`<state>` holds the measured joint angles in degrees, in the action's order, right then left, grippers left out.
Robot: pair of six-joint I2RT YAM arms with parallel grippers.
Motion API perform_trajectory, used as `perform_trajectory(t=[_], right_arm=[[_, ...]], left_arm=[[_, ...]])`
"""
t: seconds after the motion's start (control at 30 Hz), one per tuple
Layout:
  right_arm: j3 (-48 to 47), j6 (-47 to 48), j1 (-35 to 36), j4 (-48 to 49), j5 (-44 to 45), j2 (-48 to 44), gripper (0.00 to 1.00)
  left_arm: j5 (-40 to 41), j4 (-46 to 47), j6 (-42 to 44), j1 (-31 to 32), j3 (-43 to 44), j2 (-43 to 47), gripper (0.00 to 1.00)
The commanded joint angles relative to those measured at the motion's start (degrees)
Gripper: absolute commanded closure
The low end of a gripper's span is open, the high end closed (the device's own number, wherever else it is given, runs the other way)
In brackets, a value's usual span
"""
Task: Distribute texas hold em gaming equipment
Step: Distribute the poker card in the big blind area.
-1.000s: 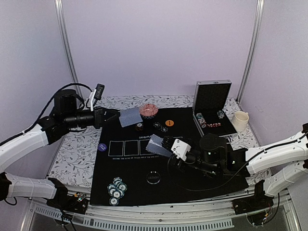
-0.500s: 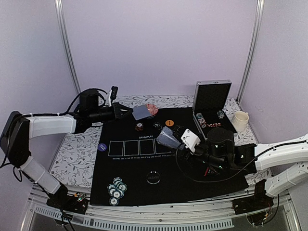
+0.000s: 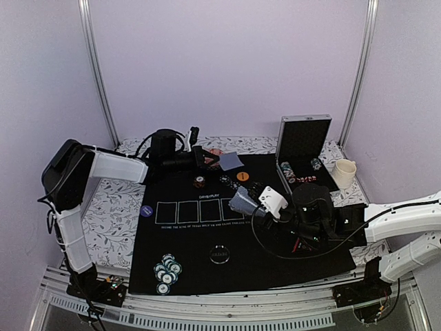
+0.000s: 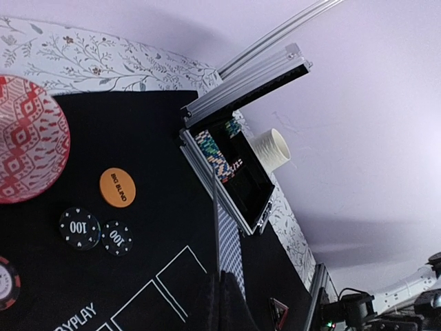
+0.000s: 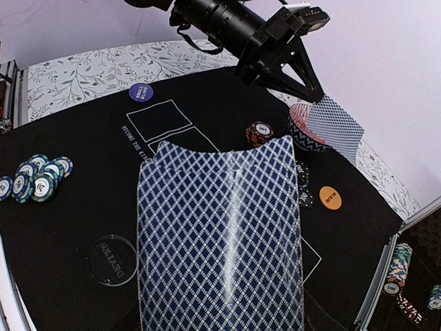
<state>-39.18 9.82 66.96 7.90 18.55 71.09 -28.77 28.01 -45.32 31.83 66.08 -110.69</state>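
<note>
Currently, left claw (image 3: 211, 158): clenched on lone card (image 3: 232, 161), upper centre; we judge it is for dealing.
Right claw (image 3: 249, 201): grasping the deck (image 5: 220, 234), backs up, as supply.

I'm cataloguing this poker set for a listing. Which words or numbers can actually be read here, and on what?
"BIG BLIND": orange button.
"100": each of two black chips.
"DEALER": round clear button.
"SMALL BLIND": blue button, faint.
"BYPLAY": cut-off word on the mat.
Line under the mat's rectangles: too small to read.
Teal chips: numbers blurred.
Card: pattern only, no text.
</note>
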Motion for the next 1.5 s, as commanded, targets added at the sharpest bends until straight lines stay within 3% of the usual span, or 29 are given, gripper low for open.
perform_trajectory(t=[0.0,0.07,0.23,0.43,0.73,0.87,0.93,1.07,1.13,1.33,1.47], right_arm=[[-2.29,-1.03,-0.43,-1.19,1.16,0.30,0.51],[-2.41,-0.90,-0.44,-1.18,1.06,0.35,0.51],[-2.94,-0.64,-0.47,-1.22,1.06,1.18,0.51],[-2.75,-1.33,-0.58,-1.40,0.72,1.53,0.51],[-3.42,-1.64,-0.59,-1.97,0.83,2.04,0.51],[-3.70,-2.15,-0.58,-2.94,0.81,1.80,0.52],[-3.73,-2.38,-0.59,-3.30,0.86,1.57,0.52],[-3.98,-2.53,-0.52,-3.91,0.94,1.26,0.52],[-4.21,-2.61,-0.57,-4.25,1.10,1.09,0.52],[-4.47,-3.12,-0.56,-5.38,0.99,0.24,0.52],[-4.54,-3.19,-0.52,-5.38,0.45,-0.25,0.52]], left_arm=[[2.12,2.87,-0.08,-0.50,0.91,0.04,1.00],[2.53,4.68,-0.55,-0.26,0.92,-0.33,1.00],[1.69,-0.24,0.07,2.42,10.04,-8.54,1.00],[6.32,-8.36,3.05,5.69,20.36,-17.28,1.00],[5.27,-13.84,4.17,8.44,32.98,-27.61,1.00],[8.35,-16.55,5.60,8.84,34.46,-29.28,1.00],[9.38,-17.53,6.32,8.86,34.71,-29.19,0.90],[10.90,-19.17,8.78,8.84,34.41,-27.44,0.54],[10.32,-19.27,9.86,8.67,33.79,-25.43,0.44],[2.02,-10.56,12.24,8.09,23.53,-10.65,0.34],[1.72,-13.00,16.66,6.41,16.99,2.06,0.26]])
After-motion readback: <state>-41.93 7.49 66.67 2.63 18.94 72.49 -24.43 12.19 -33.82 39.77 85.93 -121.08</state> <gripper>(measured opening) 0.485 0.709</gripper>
